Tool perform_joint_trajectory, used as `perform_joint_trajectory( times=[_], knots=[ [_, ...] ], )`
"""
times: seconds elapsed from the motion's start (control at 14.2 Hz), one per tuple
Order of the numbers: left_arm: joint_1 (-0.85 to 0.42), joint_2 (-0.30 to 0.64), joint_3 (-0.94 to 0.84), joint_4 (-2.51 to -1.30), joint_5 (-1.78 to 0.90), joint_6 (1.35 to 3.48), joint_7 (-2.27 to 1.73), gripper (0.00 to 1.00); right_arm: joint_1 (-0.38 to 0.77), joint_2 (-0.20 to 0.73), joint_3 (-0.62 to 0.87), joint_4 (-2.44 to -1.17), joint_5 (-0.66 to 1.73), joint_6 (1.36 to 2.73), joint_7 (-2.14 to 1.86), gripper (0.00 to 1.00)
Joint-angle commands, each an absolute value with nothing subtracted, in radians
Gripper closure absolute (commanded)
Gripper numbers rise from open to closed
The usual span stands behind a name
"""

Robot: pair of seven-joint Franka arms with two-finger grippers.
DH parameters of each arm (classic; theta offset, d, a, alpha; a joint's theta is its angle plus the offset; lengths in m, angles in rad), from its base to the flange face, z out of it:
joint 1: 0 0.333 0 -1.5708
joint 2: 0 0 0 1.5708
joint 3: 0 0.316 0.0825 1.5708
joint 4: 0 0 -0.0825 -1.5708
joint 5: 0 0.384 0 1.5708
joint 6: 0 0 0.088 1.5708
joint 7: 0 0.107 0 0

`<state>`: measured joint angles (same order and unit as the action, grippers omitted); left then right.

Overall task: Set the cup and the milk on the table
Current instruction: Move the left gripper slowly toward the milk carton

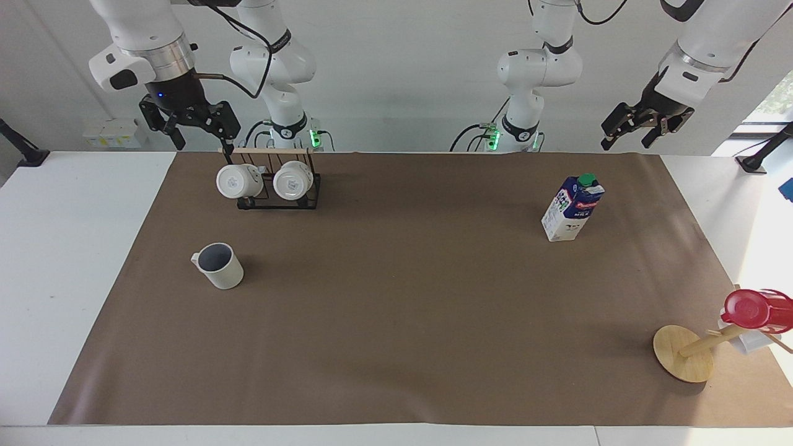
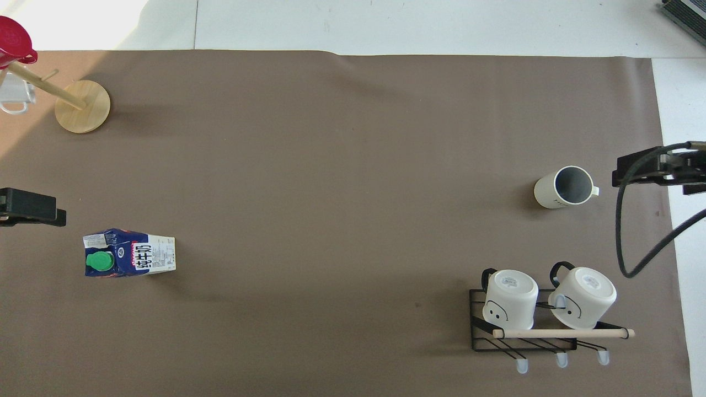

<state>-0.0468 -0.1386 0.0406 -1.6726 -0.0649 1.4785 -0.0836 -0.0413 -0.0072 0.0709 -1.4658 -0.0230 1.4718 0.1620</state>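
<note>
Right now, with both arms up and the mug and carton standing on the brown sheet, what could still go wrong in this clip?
1. The tall blue-and-white gable-top milk carton stands upright on the brown paper sheet; being tall and narrow, it might tip if the left gripper descends nearby.
2. The right gripper hangs well above the black wire rack holding two white mugs; a low sweep could snag its wooden bar.
3. The cream-white mug with the dark inside looks stable.

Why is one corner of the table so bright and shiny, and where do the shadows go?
Facing view: strong light washes out the table edge near the red cup, at the left arm's end. Overhead view: the same glare bleaches that corner, and the milk and the cup cast soft shadows toward the right arm's end.
</note>
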Motion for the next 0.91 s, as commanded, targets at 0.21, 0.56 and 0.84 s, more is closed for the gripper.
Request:
perform_joint_trajectory(
  times=[0.21,0.56,0.84],
  knots=[
    [-0.061,-0.141,0.051,-1.657,-0.045,1.451,-0.054,0.0,-0.046,-0.028,0.074,-1.488,-0.009,1.471,0.181,0.0],
    [-0.057,-0.147,0.051,-1.66,-0.02,1.434,0.11,0.0,-0.051,-0.025,0.074,-1.48,-0.008,1.468,0.175,0.0],
    [-0.063,-0.15,0.051,-1.663,-0.014,1.44,0.202,0.0,-0.058,-0.025,0.072,-1.482,-0.008,1.468,0.178,0.0]
  ],
)
